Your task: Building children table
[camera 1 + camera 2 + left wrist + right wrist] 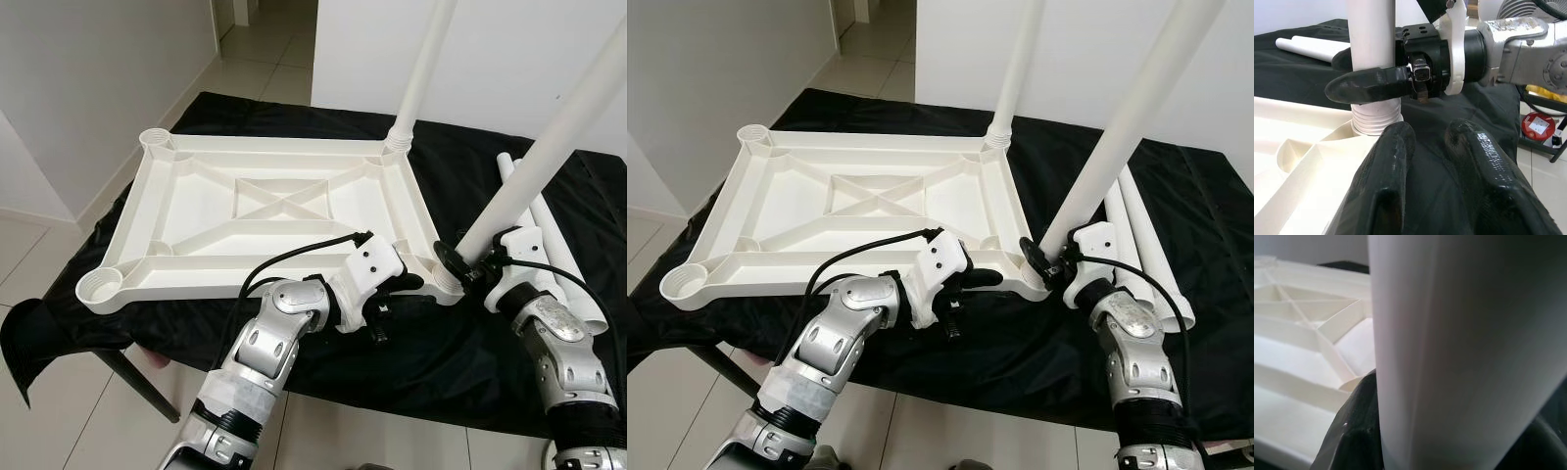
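The white tabletop (137, 211) lies upside down on a table draped in black cloth (421, 352). One white leg (423, 69) stands upright in its far right corner socket. A second leg (549, 147) leans with its threaded end (1376, 120) in the near right corner socket. My right gripper (475, 258) is shut on this leg just above the socket, one finger (1366, 84) wrapped across it. My left gripper (409, 283) rests at the tabletop's near rim beside that corner, fingers (1386, 181) slightly apart with nothing between them.
Two loose white legs (549, 235) lie on the cloth at the right, behind my right arm. Open corner sockets sit at the near left (100, 286) and far left (155, 138). Tiled floor and white walls surround the table. A red object (1537, 125) sits low beyond the table's edge.
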Motion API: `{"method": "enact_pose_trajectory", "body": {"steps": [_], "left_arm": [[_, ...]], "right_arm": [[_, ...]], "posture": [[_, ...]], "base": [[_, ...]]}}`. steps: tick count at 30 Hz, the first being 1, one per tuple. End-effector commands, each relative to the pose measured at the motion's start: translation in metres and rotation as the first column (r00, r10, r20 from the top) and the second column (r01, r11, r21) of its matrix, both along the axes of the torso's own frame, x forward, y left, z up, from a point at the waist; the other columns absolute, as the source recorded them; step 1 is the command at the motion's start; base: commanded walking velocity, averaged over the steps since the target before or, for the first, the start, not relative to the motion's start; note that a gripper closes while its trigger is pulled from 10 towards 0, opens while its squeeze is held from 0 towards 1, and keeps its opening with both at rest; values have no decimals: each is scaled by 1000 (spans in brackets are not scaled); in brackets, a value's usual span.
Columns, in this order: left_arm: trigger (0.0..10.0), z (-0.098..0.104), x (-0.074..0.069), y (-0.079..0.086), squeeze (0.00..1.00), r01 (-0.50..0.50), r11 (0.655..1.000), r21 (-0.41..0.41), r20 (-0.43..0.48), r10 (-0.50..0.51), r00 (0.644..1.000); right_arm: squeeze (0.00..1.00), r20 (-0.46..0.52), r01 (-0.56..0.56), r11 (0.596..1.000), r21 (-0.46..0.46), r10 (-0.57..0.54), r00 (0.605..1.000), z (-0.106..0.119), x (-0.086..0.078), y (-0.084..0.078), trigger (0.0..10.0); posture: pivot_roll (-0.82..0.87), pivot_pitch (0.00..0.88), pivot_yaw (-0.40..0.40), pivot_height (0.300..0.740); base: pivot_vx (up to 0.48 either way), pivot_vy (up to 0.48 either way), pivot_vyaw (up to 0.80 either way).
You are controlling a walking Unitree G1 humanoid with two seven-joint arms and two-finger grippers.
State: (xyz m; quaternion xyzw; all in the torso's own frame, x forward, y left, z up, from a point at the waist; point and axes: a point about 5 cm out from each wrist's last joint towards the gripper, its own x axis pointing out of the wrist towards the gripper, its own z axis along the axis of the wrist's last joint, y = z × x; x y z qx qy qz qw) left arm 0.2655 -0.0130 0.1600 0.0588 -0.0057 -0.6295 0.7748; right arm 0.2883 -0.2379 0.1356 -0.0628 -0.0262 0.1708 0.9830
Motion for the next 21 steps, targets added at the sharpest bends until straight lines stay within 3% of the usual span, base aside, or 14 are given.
{"method": "enact_pose_trajectory", "body": {"steps": [1, 4, 10, 21], "left_arm": [[10000, 1, 6, 2, 0, -136, 991, -5, 16, 137, 991], [10000, 2, 6, 2, 0, -135, 991, -6, 16, 135, 991], [10000, 2, 6, 2, 0, -133, 991, -6, 15, 133, 991], [10000, 1, 5, 0, 0, -129, 992, -11, 11, 129, 992]], "right_arm": [[0, -90, 29, 999, 31, -26, 996, -19, -5, -1, 10000], [0, -139, 113, 990, 89, -100, 985, -29, -5, -2, 10000], [0, -151, 139, 984, 115, -121, 981, -33, -4, 2, 10000], [0, -181, 206, 975, 79, -189, 965, -37, 3, 11, 10000]], "posture": [[11, 0, -23, 740], [12, 0, -22, 740], [10, 0, -21, 740], [11, 0, -32, 740]], "base": [[0, 0, 0], [0, 0, 0], [0, 0, 0], [0, 0, 0]]}}
